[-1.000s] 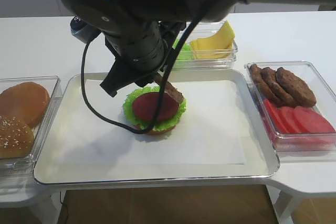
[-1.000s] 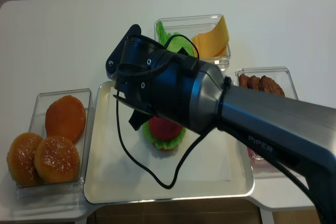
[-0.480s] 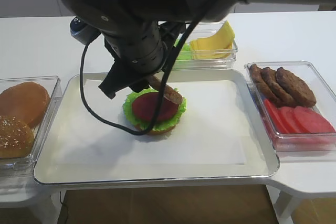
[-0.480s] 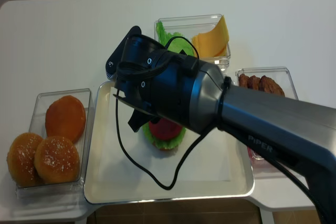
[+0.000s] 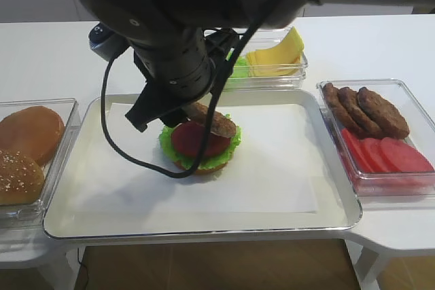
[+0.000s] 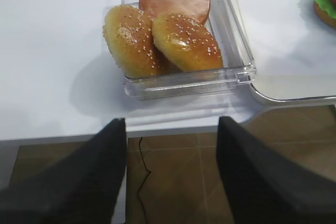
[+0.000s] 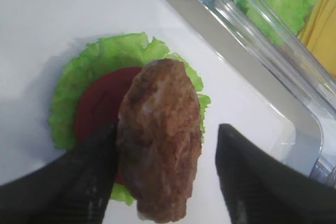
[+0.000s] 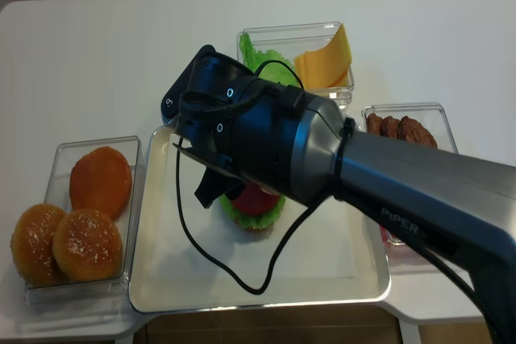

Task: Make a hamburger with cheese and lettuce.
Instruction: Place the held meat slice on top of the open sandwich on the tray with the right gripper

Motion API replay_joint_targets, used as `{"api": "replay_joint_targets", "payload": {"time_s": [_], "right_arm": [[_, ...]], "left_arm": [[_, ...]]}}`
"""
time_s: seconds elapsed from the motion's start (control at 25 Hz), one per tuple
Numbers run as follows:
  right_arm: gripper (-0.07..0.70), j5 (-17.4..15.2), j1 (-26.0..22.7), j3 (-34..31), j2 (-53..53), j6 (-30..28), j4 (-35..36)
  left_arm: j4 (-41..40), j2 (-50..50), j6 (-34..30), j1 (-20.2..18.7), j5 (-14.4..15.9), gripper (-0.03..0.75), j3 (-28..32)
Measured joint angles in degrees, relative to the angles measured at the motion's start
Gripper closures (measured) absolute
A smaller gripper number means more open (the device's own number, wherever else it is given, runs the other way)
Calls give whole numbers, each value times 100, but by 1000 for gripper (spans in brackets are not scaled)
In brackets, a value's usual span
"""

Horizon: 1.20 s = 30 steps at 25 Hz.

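my right arm fills the middle of both high views, reaching over the tray to the hamburger near its centre. the stack so far is bun, lettuce, tomato and patty. from the right wrist view the patty rests tilted between the fingers of the right gripper, on the tomato and off toward its far edge, long axis running roughly along the fingers. the fingers are spread wide, one each side of the meat; they have let go of it. the cheese lies in the back box beyond the tray, so i judge this arm is nearer for fetching it. my left gripper hovers spread and holding nothing near the bun box.
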<state>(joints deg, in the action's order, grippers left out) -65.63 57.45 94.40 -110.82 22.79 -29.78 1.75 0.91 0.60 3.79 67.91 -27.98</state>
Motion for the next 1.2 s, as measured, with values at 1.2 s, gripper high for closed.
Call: {"api": "replay_joint_targets", "payload": {"time_s": [1.2], "right_arm": [[41,0,0,0,0,-232,411]], "left_arm": [[0,0,0,0,0,312,0]]}}
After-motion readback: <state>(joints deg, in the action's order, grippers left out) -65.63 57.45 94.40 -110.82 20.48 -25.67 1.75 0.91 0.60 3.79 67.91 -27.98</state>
